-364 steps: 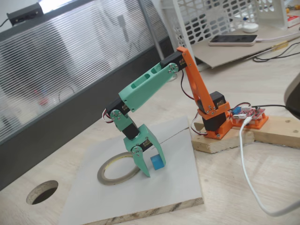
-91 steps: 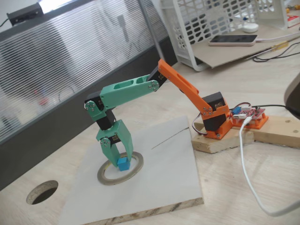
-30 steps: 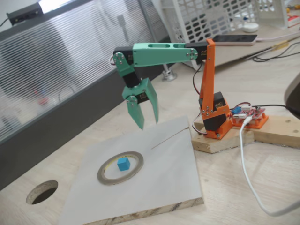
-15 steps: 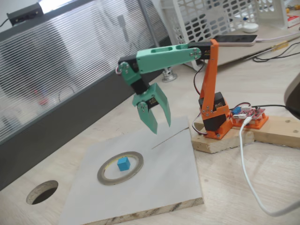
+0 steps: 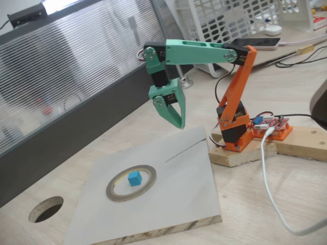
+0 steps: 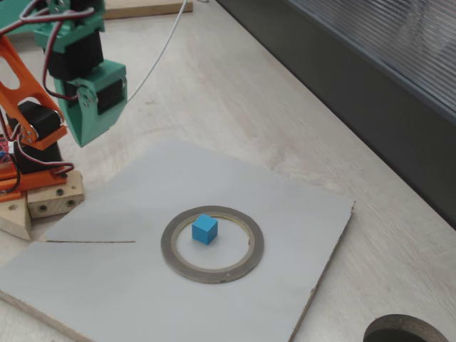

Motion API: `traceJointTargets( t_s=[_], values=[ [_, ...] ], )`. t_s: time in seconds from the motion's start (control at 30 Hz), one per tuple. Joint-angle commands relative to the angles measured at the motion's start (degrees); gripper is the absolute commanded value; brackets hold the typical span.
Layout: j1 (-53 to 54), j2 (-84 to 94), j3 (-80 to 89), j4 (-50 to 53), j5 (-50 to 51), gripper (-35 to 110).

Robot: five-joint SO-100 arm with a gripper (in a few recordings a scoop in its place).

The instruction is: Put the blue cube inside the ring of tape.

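Note:
The blue cube [image 5: 134, 177] [image 6: 204, 229] rests flat inside the ring of tape [image 5: 149, 174] [image 6: 252, 246], near the middle of its hollow and clear of the rim. The ring lies flat on a white board [image 5: 179, 194] [image 6: 285, 214]. My green gripper [image 5: 180, 124] [image 6: 85, 142] hangs high above the board's far edge, well away from the cube. It points down, its fingertips meet and nothing is between them.
My orange base [image 5: 234, 133] stands on a wooden block [image 5: 245, 153] right of the board. A white cable [image 5: 268, 178] trails beside it. A round hole [image 5: 46, 209] [image 6: 406, 331] is cut in the tabletop. A white basket [image 5: 240, 20] and a phone [image 5: 254, 43] sit behind.
The gripper carried the cube to the ring, left it inside, then rose and drew back toward the base. Over the last second its fingers came together from partly open.

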Motion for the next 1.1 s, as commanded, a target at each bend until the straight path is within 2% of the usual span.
traceJointTargets(
  t_s=[0.0,0.17,0.53,1.07],
  values=[
    [-0.7,4.9,0.3,1.0,0.4,1],
    [-0.7,9.3,1.8,1.1,0.4,1],
    [-0.7,17.9,20.6,1.1,0.8,1],
    [-0.7,17.8,22.1,1.1,0.8,1]
  ],
)
